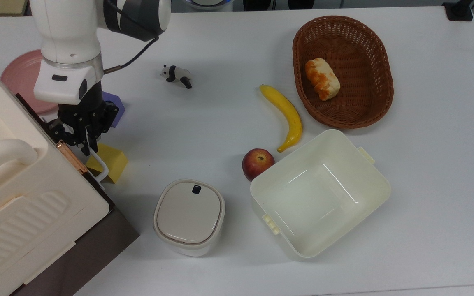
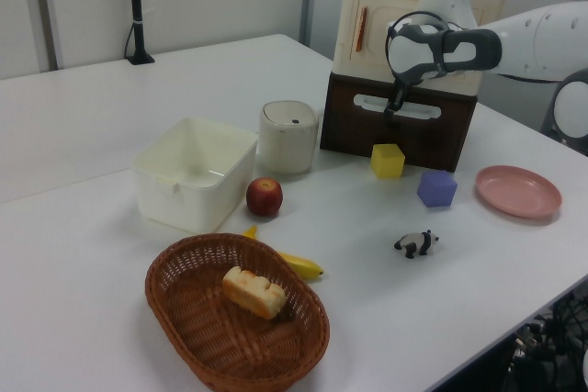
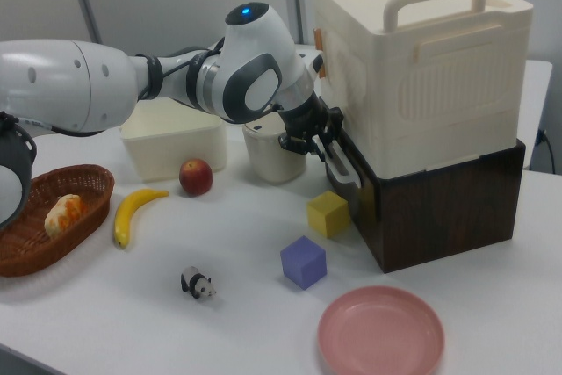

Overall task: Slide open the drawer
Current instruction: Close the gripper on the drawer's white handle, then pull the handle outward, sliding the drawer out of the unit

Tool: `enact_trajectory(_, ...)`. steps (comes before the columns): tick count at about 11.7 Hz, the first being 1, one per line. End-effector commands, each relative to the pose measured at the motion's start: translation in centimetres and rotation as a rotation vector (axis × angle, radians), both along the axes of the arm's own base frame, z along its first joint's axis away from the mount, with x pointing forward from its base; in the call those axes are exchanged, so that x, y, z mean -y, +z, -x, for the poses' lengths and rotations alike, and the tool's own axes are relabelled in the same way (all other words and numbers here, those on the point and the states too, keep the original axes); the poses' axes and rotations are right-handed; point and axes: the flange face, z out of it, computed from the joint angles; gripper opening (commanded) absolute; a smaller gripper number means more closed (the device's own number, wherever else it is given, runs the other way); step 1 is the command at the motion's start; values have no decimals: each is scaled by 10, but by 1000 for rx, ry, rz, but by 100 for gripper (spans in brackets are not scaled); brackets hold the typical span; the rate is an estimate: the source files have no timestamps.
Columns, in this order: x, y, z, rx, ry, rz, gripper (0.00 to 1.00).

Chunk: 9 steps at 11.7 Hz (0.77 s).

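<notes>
The drawer's dark brown front panel (image 2: 418, 135) sits under a cream plastic case (image 2: 423, 6), and its white loop handle (image 2: 409, 109) runs across it. My gripper (image 2: 395, 107) is near the handle's middle in the left view, its fingers closed around the bar. From above, the gripper (image 1: 84, 143) reaches down beside the case, with the handle (image 1: 100, 169) trailing below it. In the right view the gripper (image 3: 323, 142) grips the handle (image 3: 344, 173) at the drawer front (image 3: 358, 204). The panel looks nearly flush with its cabinet.
A yellow block (image 1: 109, 161) and a purple block (image 1: 113, 105) lie just in front of the drawer, with a pink plate (image 1: 19, 78) beside them. Farther off are a lidded pot (image 1: 189, 216), an apple (image 1: 256, 163), a white tub (image 1: 364, 193), a banana (image 1: 286, 115), a basket (image 1: 381, 74) and a panda figure (image 1: 176, 75).
</notes>
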Motion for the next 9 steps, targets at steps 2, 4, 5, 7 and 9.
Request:
enact_trajectory(2,-22,13,11,17,39,-16,2)
enact_trajectory(4,-27,14,11,16,48,-24,2)
enact_trajectory(5,-27,15,14,16,47,-24,2)
enact_trajectory(7,-29,17,16,13,47,-25,2)
enact_trajectory(9,-32,19,18,12,50,-27,2)
